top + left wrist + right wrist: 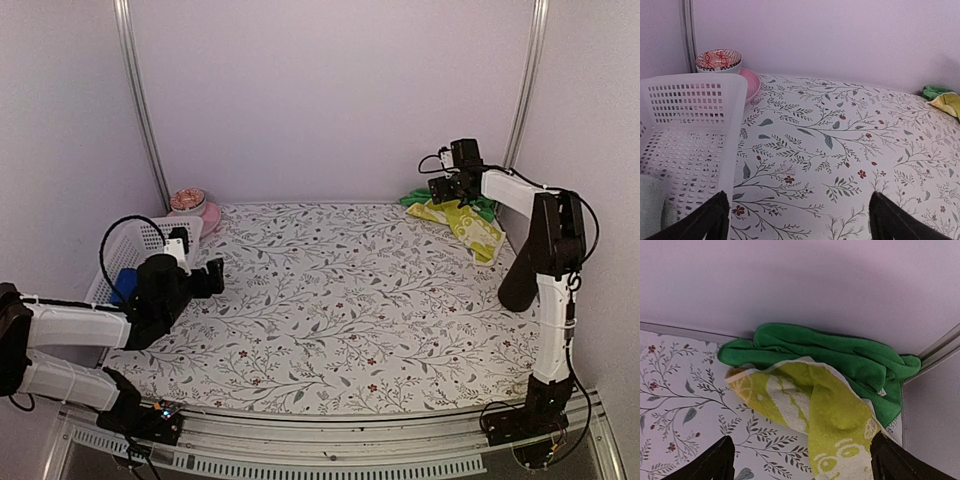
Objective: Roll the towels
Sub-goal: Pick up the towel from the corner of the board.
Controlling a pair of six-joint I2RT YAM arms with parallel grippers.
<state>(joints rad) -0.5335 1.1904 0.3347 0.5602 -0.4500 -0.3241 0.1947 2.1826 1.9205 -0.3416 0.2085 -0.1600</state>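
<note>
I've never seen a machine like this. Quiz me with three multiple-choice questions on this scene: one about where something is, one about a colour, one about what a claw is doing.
1. Where on the table do the towels lie?
A. near left corner
B. far right corner
C. the middle

2. What colour is the towel that the yellow towel partly covers?
A. green
B. blue
C. red

3. The right gripper is:
A. shut on the yellow towel
B. shut on nothing
C. open above the towels

Answers:
1 B: the top view shows them at the far right.
2 A: the green towel shows behind the yellow one.
3 C: its fingers stand wide apart over the cloth.
</note>
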